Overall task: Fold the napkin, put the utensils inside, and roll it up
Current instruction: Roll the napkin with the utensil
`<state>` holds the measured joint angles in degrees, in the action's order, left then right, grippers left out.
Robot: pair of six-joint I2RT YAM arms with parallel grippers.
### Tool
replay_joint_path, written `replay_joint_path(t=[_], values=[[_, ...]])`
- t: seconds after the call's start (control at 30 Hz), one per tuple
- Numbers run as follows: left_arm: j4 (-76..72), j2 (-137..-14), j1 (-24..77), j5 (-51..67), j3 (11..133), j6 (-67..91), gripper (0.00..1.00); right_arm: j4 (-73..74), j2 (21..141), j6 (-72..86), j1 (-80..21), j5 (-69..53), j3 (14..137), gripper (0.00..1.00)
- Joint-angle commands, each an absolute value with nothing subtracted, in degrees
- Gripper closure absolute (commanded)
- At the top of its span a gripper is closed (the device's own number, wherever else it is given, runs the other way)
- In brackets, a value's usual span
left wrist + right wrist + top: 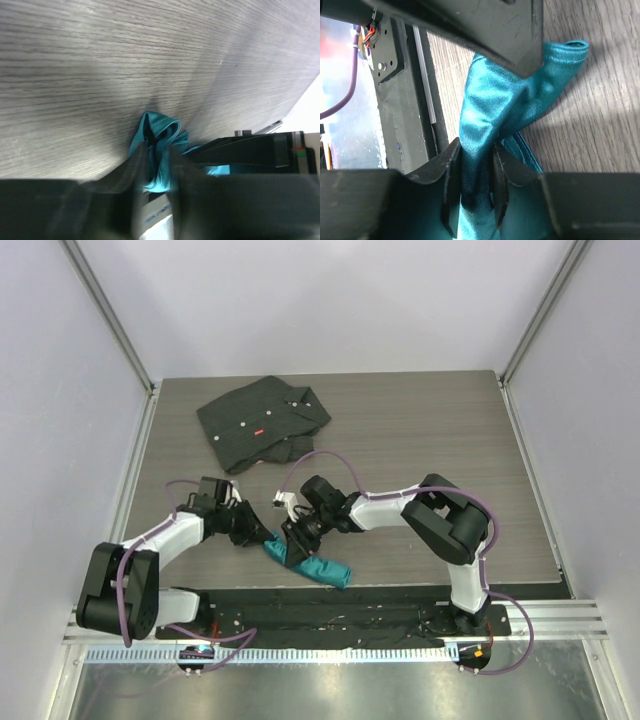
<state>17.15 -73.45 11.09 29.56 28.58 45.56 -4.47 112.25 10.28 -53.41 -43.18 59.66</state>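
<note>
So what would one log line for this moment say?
left gripper: shut on napkin | right gripper: shut on napkin | napkin: bunched, near edge | fork: not visible

A teal napkin (320,567) lies bunched in a short roll near the front edge of the wooden table (420,430), just ahead of the arm bases. The left gripper (262,536) and right gripper (298,543) meet at its left end (finger positions are too small to read here). A black shirt (262,422) lies spread well behind them.
</note>
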Motion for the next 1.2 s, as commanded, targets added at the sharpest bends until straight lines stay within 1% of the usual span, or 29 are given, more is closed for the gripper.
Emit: replay_joint_path(t=[0.0,0.07,0.1,0.13,0.17,0.3,0.33,0.4,0.43,0.57,0.8,0.97,1.17], values=[[14.5,-74.7,10.9,32.34,28.3,45.88,0.88,2.62,111.28,6.78,-53.53,-38.42,61.08,0.65],[14.94,-75.06,10.9,32.08,28.74,46.05,0.97,6.93,110.48,5.37,-53.53,-37.01,63.35,0.55],[15.2,-75.15,10.9,32.08,29.0,46.05,0.99,8.42,110.13,4.75,-53.53,-36.04,64.33,0.51],[16.42,-75.41,10.9,31.99,29.26,45.88,1.0,10.53,109.43,4.49,-53.53,-35.69,65.12,0.42],[17.04,-75.76,10.9,31.99,30.14,45.7,1.0,11.16,108.81,4.57,-53.7,-35.16,66.26,0.4],[20.65,-76.29,10.9,31.21,32.25,44.12,1.0,13.35,103.9,4.57,-56.33,-25.26,67.59,0.33],[21.0,-76.29,10.9,30.94,32.6,43.95,1.0,14.06,103.02,4.14,-58.51,-19.4,67.59,0.32],[22.06,-76.81,10.9,30.76,33.48,43.42,1.0,13.97,100.12,3.6,-60.81,-11.64,67.15,0.31],[22.15,-77.08,10.9,30.76,33.66,43.16,1.0,13.54,99.41,3.52,-62.21,-5.34,66.97,0.31],[22.85,-78.4,10.9,30.85,34.63,42.72,1.0,13.97,98.08,1.15,-70.11,6.04,67.58,0.31],[23.47,-78.84,10.9,31.11,35.33,41.92,1.0,14.94,102.39,1.14,-73.21,9.75,69.0,0.34],[23.64,-78.66,10.81,31.11,35.24,41.92,1.0,14.5,104.32,0.7,-73.3,9.93,68.47,0.37],[23.91,-78.57,10.81,31.02,35.24,41.92,1.0,13.27,105.64,0.7,-73.21,10.46,66.97,0.38]])
